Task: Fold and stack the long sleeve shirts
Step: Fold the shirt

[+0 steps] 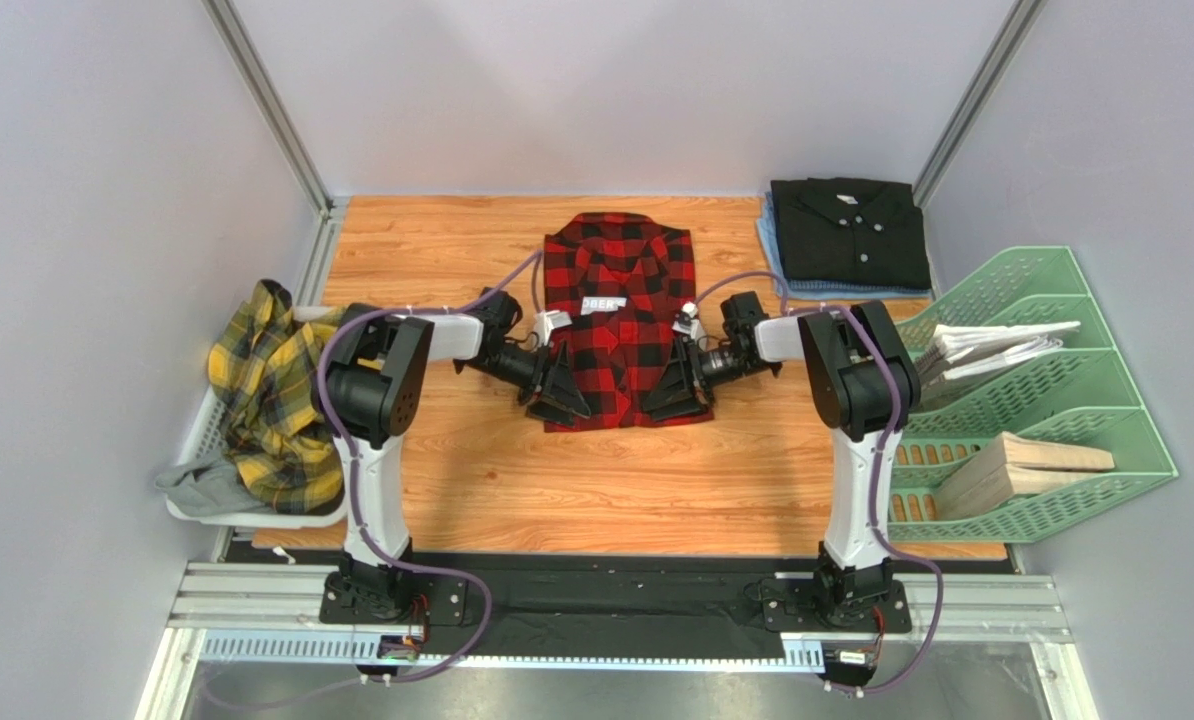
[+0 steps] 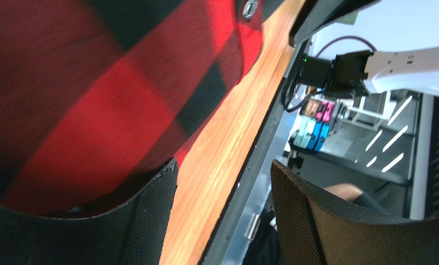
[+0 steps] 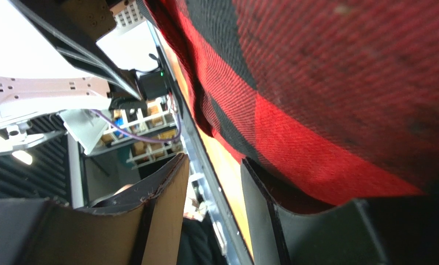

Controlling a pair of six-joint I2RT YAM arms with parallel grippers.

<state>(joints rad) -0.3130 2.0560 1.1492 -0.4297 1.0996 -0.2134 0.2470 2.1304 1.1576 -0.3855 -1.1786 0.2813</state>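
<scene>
Starting at the near edge, you have both arm bases bolted to a metal rail (image 1: 618, 600). Beyond it lies the wooden bench (image 1: 453, 488), closed in by plain grey walls (image 1: 92, 180) on the left, right and far sides.

At the near right stands a green file rack (image 1: 1077, 495). A stack of brown paper folders or envelopes stands in one of its nearer slots and white sheets (image 1: 994, 348) in a farther one. At the left edge sits a white basket (image 1: 183, 450) holding the yellow-and-dark plaid shirt (image 1: 273, 390), crumpled on top of a grey cloth (image 1: 198, 477).

In the middle of the bench you will find the red-and-black check shirt (image 1: 620, 338), folded to a rectangle with its collar at the far end and a white patch (image 1: 603, 302) just below the collar. Your left fingers (image 2: 144, 221) are at its near left corner and your right fingers (image 3: 166, 215) at its near right corner. Both pairs are spread, with only bench and the room showing in the gap. One finger of each pair lies against the cloth's edge. Whether it is under the cloth you cannot tell.

At the far right corner the plain black shirt (image 1: 847, 225) lies folded on a folded blue cloth (image 1: 844, 285).
</scene>
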